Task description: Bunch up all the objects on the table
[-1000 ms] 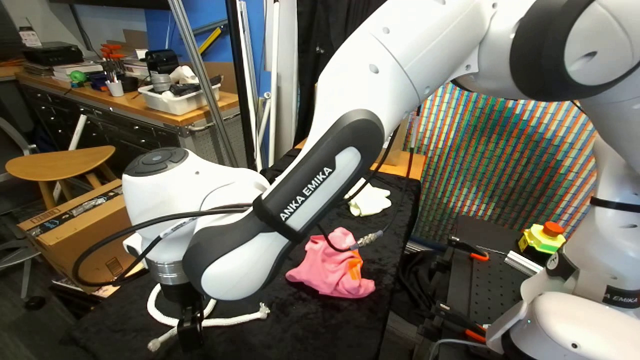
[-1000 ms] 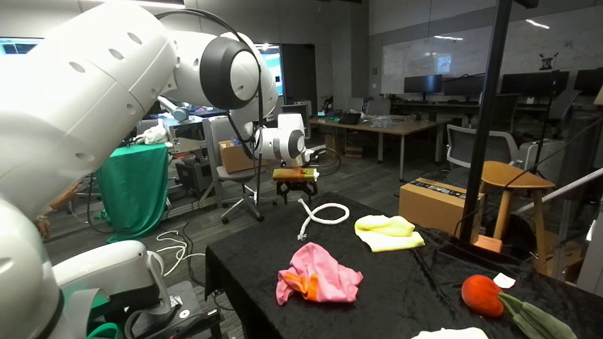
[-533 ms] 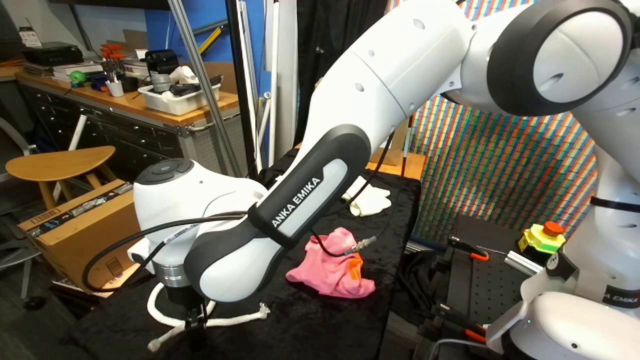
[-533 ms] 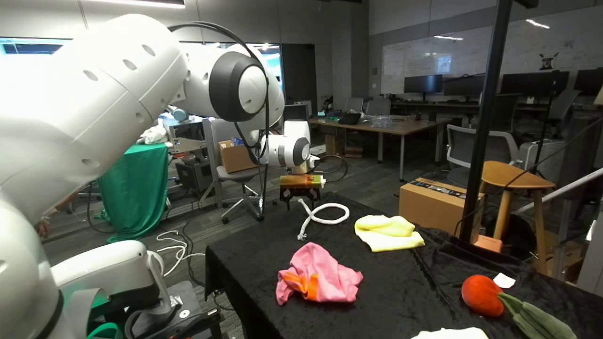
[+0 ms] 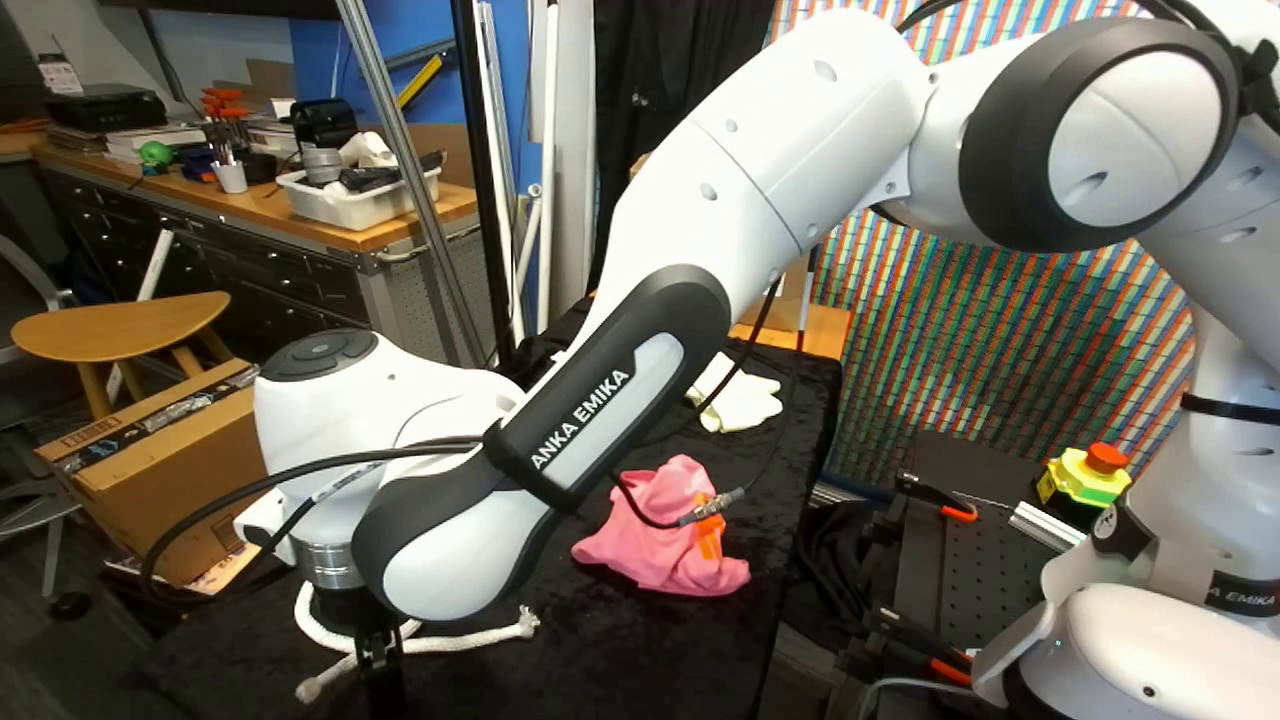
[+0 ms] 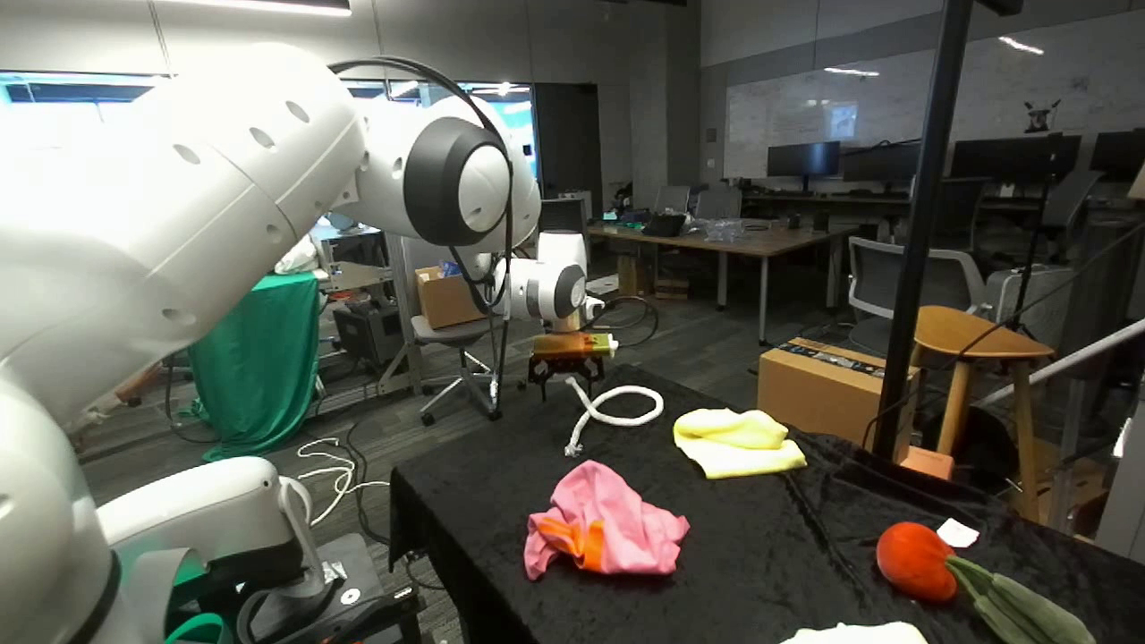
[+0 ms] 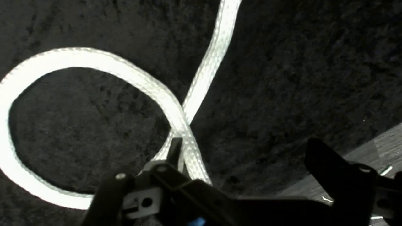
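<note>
The end effector (image 7: pixel 244 141) is held pointing down over the counter (image 6: pixel 483 483), near its edge, with the fingers (image 7: pixel 322 163) spread wide and nothing gripped. The rope (image 7: pixel 182 124) is laid in a single loop; in the wrist view it is partly covered by one finger just under its crossing, and one strand appears between the fingers. The wide spread is probably meant for that strand to be straddled and pinched, so that the rope can be drawn toward the rest. The pink cloth (image 6: pixel 617 523), yellow cloth (image 6: pixel 738 443) and red item (image 6: pixel 914 562) are scattered, none touching another, so the bunching is judged barely begun.

Whether the rope is touched cannot be told. In the wrist view one rope end is cut off at the top and the other is hidden behind the end effector. Of the white cloth (image 6: pixel 854 635) only a strip is shown at the bottom of an exterior view, and the scrap (image 6: pixel 957 532) beside the red item is too small to be identified. By the arm (image 5: pixel 660 330), the yellow cloth and red item are presumably screened in an exterior view.
</note>
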